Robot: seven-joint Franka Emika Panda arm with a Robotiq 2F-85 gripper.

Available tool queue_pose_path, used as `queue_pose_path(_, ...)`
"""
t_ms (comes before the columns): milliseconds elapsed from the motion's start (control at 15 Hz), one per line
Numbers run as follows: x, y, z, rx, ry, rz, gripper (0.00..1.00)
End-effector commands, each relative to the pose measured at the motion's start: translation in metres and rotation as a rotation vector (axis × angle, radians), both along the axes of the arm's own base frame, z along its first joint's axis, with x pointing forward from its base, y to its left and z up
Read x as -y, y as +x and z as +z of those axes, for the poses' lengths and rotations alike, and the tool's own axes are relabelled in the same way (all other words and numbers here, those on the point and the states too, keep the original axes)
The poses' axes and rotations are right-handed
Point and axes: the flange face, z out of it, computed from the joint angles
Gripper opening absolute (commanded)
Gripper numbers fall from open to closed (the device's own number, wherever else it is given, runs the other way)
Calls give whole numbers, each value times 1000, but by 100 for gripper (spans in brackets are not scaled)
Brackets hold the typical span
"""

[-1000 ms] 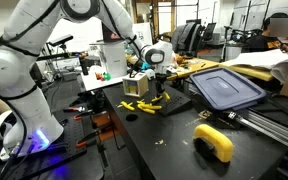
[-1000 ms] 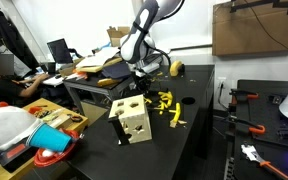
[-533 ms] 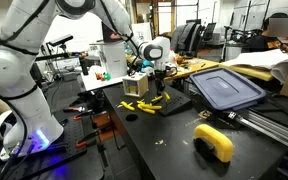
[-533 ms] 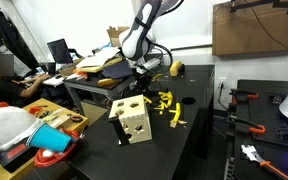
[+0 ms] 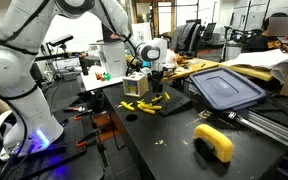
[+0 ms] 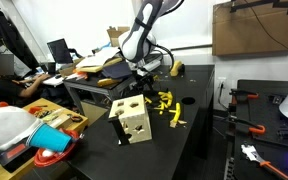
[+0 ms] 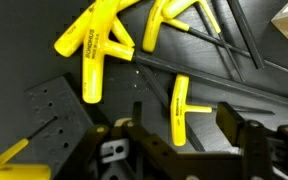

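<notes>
Several yellow T-handle hex keys [image 7: 94,45] lie scattered on the black table; they show as a small yellow pile [image 5: 144,106] [image 6: 167,106] in both exterior views. My gripper [image 7: 181,125] hangs straight down over them, seen in both exterior views [image 5: 157,93] [image 6: 144,82]. Its jaws stand apart. One yellow T-handle key [image 7: 179,108] lies on the table between the two fingers [image 7: 230,120], with a gap on each side. Nothing is gripped.
A wooden box with holes [image 6: 132,120] stands near the table's front corner. In an exterior view, a dark blue bin lid [image 5: 227,88] and a yellow curved object [image 5: 215,142] lie on the table. A red bowl [image 6: 52,158] sits on a lower bench.
The wrist has edged up a little above the pile. The yellow keys have stayed where they were.
</notes>
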Motion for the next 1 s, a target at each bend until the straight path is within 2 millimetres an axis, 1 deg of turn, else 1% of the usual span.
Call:
queue_pose_path(0, -5, 5, 1, 19, -5, -3, 100)
queue_pose_path(200, -6, 12, -1, 27, -5, -10, 100)
queue_pose_path(600, -4, 32, -17, 36, -13, -24, 100)
queue_pose_path(867, 7, 43, -29, 36, -27, -46, 100)
queue_pose_path(933, 10, 45, -32, 33, -35, -53, 75)
